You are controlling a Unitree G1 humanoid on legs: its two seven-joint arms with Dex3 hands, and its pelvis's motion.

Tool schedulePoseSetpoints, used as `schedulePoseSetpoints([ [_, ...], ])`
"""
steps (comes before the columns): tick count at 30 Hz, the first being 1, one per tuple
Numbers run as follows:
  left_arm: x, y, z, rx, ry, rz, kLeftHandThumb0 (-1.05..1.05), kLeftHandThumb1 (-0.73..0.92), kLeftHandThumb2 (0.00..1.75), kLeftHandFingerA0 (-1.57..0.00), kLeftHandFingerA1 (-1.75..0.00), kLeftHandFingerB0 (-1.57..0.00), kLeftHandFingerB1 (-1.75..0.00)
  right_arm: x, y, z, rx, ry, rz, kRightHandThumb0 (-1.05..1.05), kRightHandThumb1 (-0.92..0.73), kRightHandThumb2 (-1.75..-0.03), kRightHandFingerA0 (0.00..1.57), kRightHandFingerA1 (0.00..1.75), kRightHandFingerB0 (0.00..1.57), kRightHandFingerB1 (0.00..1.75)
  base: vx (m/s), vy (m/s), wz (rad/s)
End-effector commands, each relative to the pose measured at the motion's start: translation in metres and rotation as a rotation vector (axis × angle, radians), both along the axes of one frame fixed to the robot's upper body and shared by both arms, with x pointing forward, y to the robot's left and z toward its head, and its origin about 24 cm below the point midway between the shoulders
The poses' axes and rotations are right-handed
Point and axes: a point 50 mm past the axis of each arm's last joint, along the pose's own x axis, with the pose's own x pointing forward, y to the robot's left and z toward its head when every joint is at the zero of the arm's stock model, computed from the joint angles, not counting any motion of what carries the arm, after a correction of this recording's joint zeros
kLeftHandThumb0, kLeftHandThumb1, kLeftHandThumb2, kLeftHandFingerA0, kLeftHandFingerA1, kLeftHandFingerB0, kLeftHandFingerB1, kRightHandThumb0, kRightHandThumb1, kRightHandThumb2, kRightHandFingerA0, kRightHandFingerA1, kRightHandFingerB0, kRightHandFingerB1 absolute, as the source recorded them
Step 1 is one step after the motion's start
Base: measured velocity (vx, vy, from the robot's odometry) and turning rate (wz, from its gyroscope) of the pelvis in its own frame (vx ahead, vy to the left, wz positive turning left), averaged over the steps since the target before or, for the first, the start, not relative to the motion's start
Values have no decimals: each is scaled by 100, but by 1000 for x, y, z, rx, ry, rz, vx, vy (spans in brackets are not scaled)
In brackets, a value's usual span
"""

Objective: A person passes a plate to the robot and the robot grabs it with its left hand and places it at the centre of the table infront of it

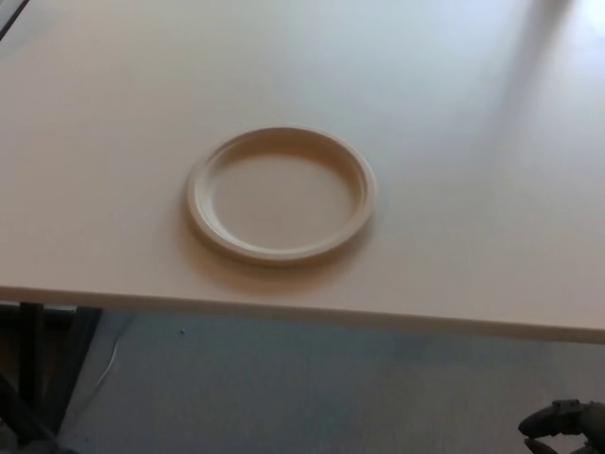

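A cream round plate (pixel 280 194) lies flat on the pale table (pixel 454 113), near its front edge and about midway across. Nothing touches it. My right hand (pixel 562 426) shows only as a dark sliver at the bottom right corner, below the table's edge and far from the plate. My left hand is out of the picture.
The table's front edge (pixel 302 310) runs across the lower part of the view, with grey floor (pixel 312 388) below it. A dark table leg and frame (pixel 33 369) stand at the lower left.
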Motion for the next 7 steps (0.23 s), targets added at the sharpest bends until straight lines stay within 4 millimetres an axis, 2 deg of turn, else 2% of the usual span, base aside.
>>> schedulePoseSetpoints([
  [1,-2,21,1,180,-92,17,-58,64,60,-37,-40,-33,-32,-25,-9,-14,-2,54,-65,-74,-60,-97,49,68,48,61,0,0,0],
  [3,0,20,-1,176,-86,27,-59,66,60,-38,-42,-32,-32,-26,-12,-13,-16,52,-64,-76,-60,-97,50,68,47,60,0,0,0],
  [4,0,21,0,178,-84,23,-60,67,61,-37,-41,-31,-32,-26,-12,-13,-10,55,-68,-72,-80,-64,52,64,49,51,0,0,0],
  [5,0,22,-1,179,-83,31,-64,53,85,-33,-50,-26,-44,-26,-11,-13,-8,55,-69,-74,-59,-98,50,69,48,61,0,0,0],
  [6,0,23,-2,180,-83,44,-64,53,85,-33,-50,-26,-44,-26,-11,-13,-9,54,-67,-74,-59,-98,50,69,48,61,0,0,0],
  [7,-7,23,-5,164,-69,51,-63,53,85,-33,-51,-26,-45,-33,-12,-16,-9,68,-69,-72,-63,-110,48,69,42,61,0,0,0],
])
